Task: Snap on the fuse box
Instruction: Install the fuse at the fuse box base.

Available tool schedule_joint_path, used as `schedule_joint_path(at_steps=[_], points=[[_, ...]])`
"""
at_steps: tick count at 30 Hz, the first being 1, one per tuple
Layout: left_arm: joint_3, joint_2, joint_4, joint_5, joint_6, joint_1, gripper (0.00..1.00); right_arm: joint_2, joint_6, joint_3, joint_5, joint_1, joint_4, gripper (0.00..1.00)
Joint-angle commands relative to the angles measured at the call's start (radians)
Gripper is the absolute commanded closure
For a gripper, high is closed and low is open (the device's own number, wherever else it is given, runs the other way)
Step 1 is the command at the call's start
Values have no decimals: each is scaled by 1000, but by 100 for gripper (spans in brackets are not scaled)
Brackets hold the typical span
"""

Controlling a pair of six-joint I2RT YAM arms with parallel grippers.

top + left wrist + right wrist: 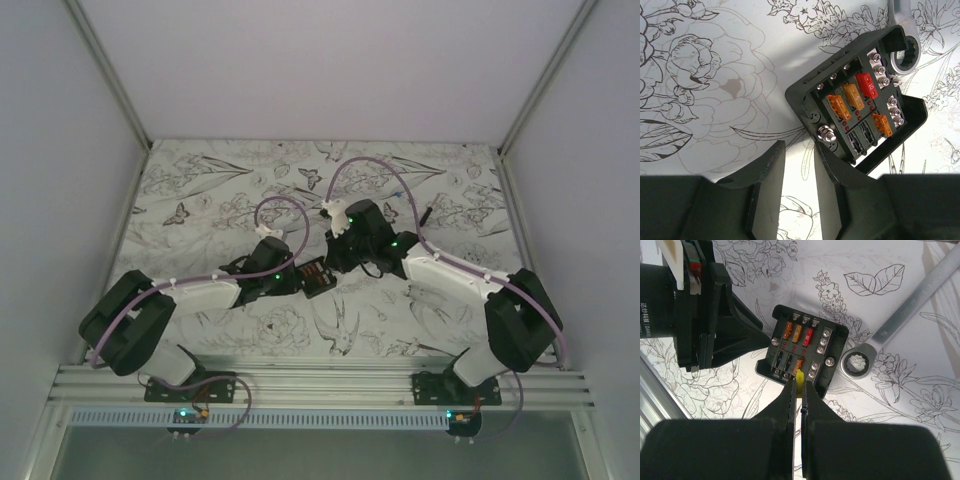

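The small black rectangular plastic fuse box [805, 347] lies open-faced on the flower-printed table [920, 405], about midway between the 2 arms. Orange and red fuses already sit in its upper row, and chrome screws run along its edge.

The right tool [800, 386] is closed down narrow, pinching a small yellow fuse [799, 378] at its tips. It hangs right at the near edge of the box, where the fuse is still above the lower row of slots beside an orange one. From this tool the box lies straight ahead and slightly below, with its long axis running away from the fingers and tilted a little left. The right arm is therefore the one placed to press the fuse home, and the job looks to be lining the blade up with an empty slot and pushing down.

The left tool [797, 150] is parted a moderate way and holds nothing. It sits just beside the box's corner, which lies up and to its right.

A long silver metal ring wrench [900, 315] rests close against the box's far side.
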Motion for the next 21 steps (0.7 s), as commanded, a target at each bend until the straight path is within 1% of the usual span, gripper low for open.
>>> schedule_joint_path(at_steps=[1,4,7,10,14,17,21], points=[[-3,31,-42,33,-33,1,66,38,34,53,81,54,-65,100],[-12,7,-42,51,-44,1,64,85,67,74,152,99,-96,100],[-61,-64,-44,62,-60,29,56,117,103,93,213,141,-122,100],[-100,-147,-69,90,-63,84,48,136,126,104,275,176,-132,100],[-106,-267,-184,93,-50,160,38,162,160,130,338,200,-145,100],[-107,-332,-263,89,-31,219,31,187,169,156,369,218,-159,100],[-112,-404,-350,92,-6,298,20,219,176,191,426,243,-185,100]])
